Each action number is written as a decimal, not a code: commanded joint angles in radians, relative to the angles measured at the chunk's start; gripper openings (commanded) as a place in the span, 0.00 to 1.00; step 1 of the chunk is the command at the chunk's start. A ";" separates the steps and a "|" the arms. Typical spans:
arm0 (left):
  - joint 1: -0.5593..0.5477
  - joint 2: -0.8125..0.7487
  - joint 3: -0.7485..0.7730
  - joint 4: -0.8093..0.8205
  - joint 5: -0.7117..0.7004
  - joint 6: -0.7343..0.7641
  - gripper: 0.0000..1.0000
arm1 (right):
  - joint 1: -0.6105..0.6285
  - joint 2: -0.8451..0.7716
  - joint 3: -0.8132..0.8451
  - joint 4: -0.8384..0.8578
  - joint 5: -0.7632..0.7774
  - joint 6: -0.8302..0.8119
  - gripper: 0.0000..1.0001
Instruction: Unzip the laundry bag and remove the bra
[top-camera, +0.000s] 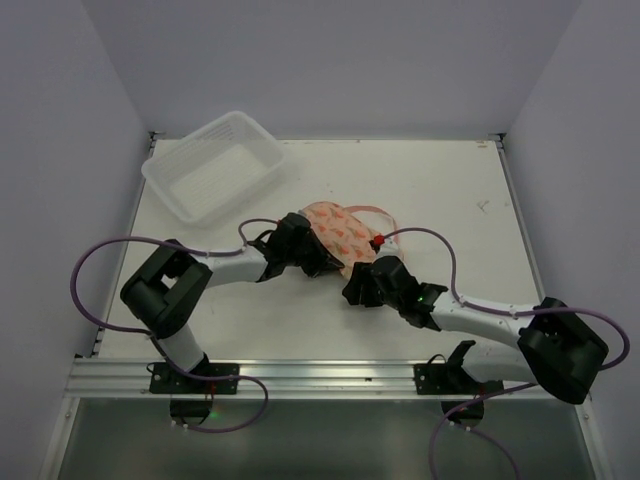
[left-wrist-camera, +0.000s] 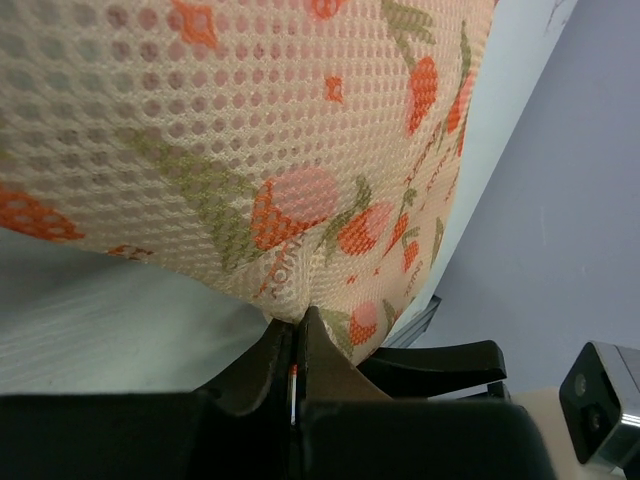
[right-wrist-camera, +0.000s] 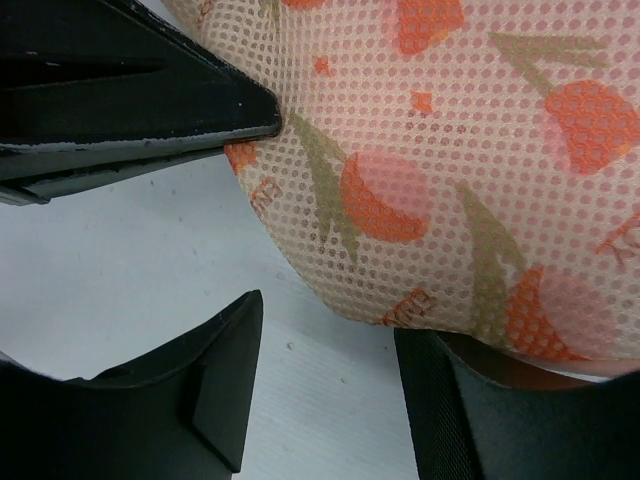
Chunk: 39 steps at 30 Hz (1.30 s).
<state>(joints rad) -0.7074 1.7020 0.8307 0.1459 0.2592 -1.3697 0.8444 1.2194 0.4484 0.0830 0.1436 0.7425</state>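
The laundry bag (top-camera: 343, 232) lies domed at the table's middle, peach-pink mesh with red-and-green prints, a pink loop (top-camera: 376, 210) at its far side. It fills the left wrist view (left-wrist-camera: 250, 130) and the right wrist view (right-wrist-camera: 450, 150). My left gripper (top-camera: 316, 262) is at its near left edge, shut on a pinch of the bag's fabric (left-wrist-camera: 298, 318). My right gripper (top-camera: 358, 288) is open at the bag's near right edge (right-wrist-camera: 330, 330), one finger (right-wrist-camera: 470, 410) under the bag's rim. The bra is hidden.
A clear plastic rectangular tub (top-camera: 215, 165) stands at the back left, a little way from the bag. The left gripper's fingers (right-wrist-camera: 150, 100) show close by in the right wrist view. The table (top-camera: 450, 190) is white, with walls on three sides.
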 joint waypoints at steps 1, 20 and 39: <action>-0.004 -0.042 0.048 -0.040 0.066 -0.014 0.00 | 0.005 0.017 0.026 0.119 0.060 -0.032 0.56; 0.020 -0.045 0.068 -0.092 0.068 0.043 0.00 | 0.005 -0.001 0.024 0.083 0.076 -0.088 0.05; 0.169 0.103 0.260 -0.313 0.146 0.394 0.00 | 0.005 -0.090 -0.024 -0.037 0.020 -0.057 0.00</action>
<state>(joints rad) -0.5747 1.7733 1.0161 -0.0799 0.3855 -1.1042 0.8497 1.1542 0.4362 0.0937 0.1627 0.6727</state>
